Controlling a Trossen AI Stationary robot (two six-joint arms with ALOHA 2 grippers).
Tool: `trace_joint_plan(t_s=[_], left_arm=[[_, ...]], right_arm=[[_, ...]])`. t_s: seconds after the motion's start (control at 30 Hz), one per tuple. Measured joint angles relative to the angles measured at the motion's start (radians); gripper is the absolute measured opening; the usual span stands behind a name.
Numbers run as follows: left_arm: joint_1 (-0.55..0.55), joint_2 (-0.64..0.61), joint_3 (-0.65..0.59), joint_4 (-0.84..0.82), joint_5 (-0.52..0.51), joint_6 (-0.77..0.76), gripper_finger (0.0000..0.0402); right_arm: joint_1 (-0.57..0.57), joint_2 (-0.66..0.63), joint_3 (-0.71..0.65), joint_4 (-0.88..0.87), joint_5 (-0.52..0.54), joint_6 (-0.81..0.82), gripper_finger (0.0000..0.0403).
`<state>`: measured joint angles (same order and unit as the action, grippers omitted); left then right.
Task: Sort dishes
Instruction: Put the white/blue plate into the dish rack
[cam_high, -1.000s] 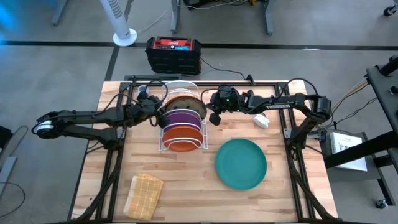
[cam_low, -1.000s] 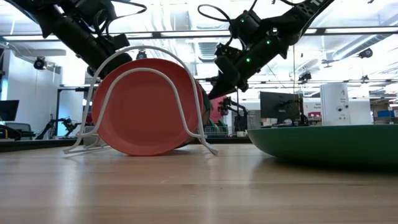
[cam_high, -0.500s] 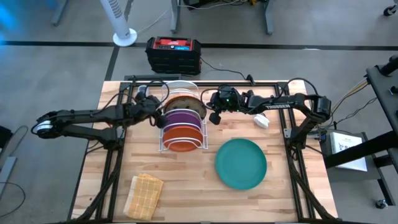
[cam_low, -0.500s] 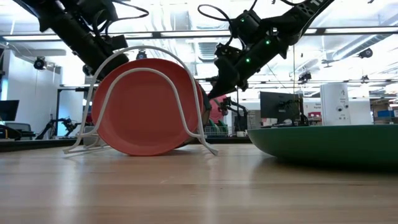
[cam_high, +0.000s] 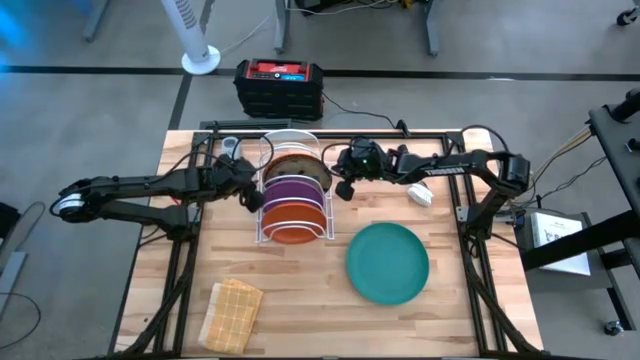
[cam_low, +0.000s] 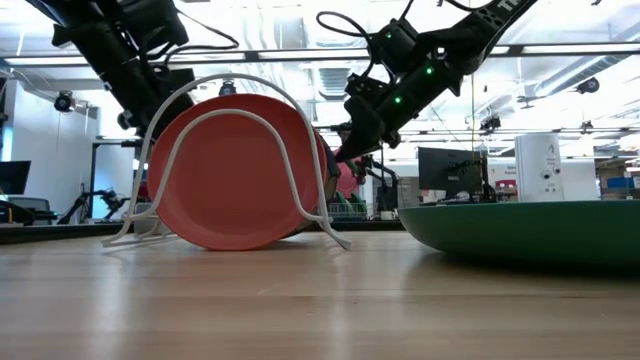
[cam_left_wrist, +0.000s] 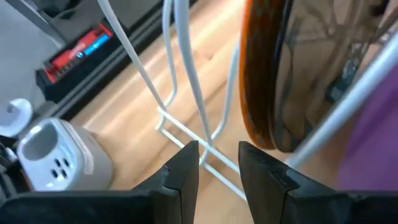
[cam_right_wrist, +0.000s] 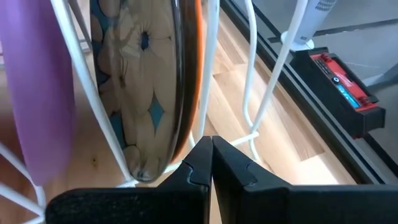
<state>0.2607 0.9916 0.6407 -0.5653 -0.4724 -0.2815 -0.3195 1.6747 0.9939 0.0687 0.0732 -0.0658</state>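
A white wire rack (cam_high: 262, 232) stands at the table's middle and holds plates on edge: a plain orange one (cam_high: 293, 233) nearest, a purple one (cam_high: 293, 190), then an orange-patterned one (cam_high: 297, 165) with a glassy plate against it (cam_left_wrist: 298, 74). A larger teal-green plate (cam_high: 387, 262) lies flat to the right. My left gripper (cam_high: 252, 190) is open and empty beside the rack's left side; its wrist view (cam_left_wrist: 217, 168) shows the rack wires ahead. My right gripper (cam_high: 340, 190) is shut at the rack's right side, its tips (cam_right_wrist: 210, 146) by the patterned plate's rim (cam_right_wrist: 186, 93). My right gripper comes level from the table's right, its shut fingertips (cam_right_wrist: 200, 152) close beside the lower rim of the patterned plate (cam_right_wrist: 177, 146). I cannot tell whether they touch it. The plate stands on edge in the rack.
A tan woven cloth (cam_high: 232, 312) lies at the near left. A white device (cam_left_wrist: 56, 155) stands behind the rack's left, and another white object (cam_high: 420, 193) lies under the right arm. A black and red box (cam_high: 278, 85) sits beyond the far edge.
My left gripper has drawn back a little from the rack toward the table's left edge. The plates and the rack have stayed in place.
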Motion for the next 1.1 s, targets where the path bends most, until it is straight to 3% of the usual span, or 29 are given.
trace_joint_plan(t_s=[0.2, 1.1], left_arm=[[0.0, 0.0, -0.004, 0.0, 0.045, -0.006, 0.0087], [0.0, 0.004, -0.009, 0.022, 0.045, -0.005, 0.0079]], right_arm=[[0.0, 0.035, 0.0, 0.054, -0.031, 0.005, 0.0], [0.001, 0.043, 0.004, 0.173, -0.074, -0.005, 0.0]])
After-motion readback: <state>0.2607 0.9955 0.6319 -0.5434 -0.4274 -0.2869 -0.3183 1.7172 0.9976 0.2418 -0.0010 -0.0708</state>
